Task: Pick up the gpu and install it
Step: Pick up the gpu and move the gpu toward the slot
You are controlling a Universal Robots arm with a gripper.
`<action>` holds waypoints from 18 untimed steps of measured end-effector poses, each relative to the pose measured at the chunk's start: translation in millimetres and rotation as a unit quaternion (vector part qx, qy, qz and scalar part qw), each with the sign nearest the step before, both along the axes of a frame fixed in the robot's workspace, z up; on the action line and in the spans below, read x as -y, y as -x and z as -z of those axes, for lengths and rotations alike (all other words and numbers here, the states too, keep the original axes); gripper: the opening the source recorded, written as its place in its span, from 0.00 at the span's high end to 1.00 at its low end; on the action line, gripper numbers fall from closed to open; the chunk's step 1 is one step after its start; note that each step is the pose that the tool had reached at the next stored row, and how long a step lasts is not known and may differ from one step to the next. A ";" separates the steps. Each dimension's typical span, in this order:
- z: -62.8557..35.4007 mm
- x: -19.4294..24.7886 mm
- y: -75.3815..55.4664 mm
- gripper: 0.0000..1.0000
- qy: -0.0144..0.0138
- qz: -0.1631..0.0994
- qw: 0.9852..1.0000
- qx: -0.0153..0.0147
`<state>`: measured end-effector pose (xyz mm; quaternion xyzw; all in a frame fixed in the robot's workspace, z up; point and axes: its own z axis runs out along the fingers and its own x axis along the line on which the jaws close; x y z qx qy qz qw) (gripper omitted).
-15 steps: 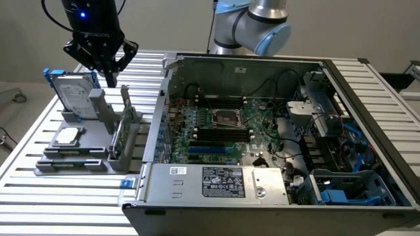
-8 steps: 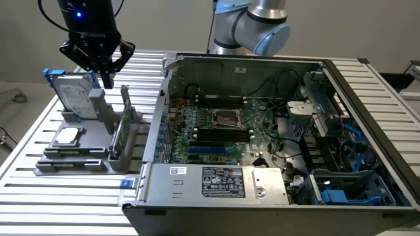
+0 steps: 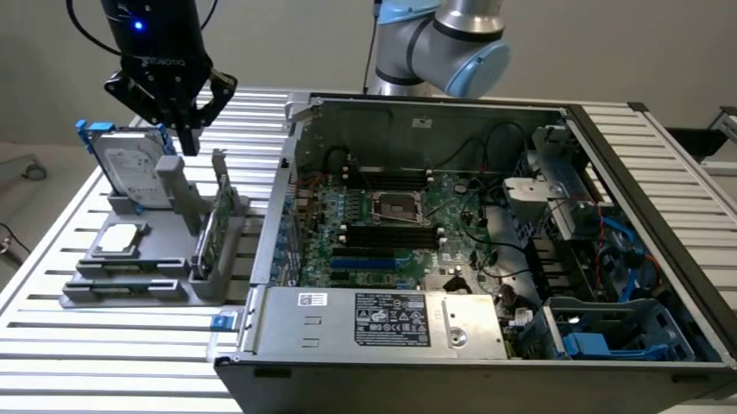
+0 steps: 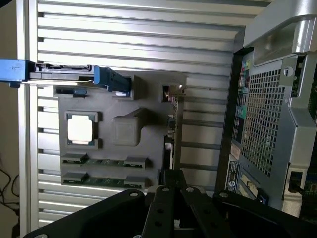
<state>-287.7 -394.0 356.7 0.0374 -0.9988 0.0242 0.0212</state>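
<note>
**Desk:** Where's the gpu [image 3: 216, 216]?

**Me:** It stands on edge in the grey holder [image 3: 138, 289], on the exterior view's left. The hard drive [image 3: 130, 168] is to its left and the open computer case [image 3: 381, 332] to its right.

**Desk:** And your gripper [image 3: 188, 140]?

**Me:** I see it hovering over the holder's far end, near the card, fingers pinched together and empty.

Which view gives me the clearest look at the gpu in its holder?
The exterior view: the gpu stands on edge in the grey holder, with its green board face and full height visible. The wrist view looks down on the gpu edge-on, so it reads as little more than a thin strip.
</note>
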 end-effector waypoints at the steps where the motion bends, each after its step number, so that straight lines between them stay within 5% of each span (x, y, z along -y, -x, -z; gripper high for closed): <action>1: 0.0 0.0 0.0 0.88 0.000 0.000 1.000 0.000; 4: 0.0 0.0 0.0 0.83 0.000 0.000 1.000 0.000; 5: 0.0 0.0 0.0 0.71 0.000 0.000 1.000 0.000; 11: 7.0 0.1 1.7 0.52 0.000 0.000 1.000 0.001; 18: 19.7 0.4 4.5 0.52 0.000 0.000 1.000 0.001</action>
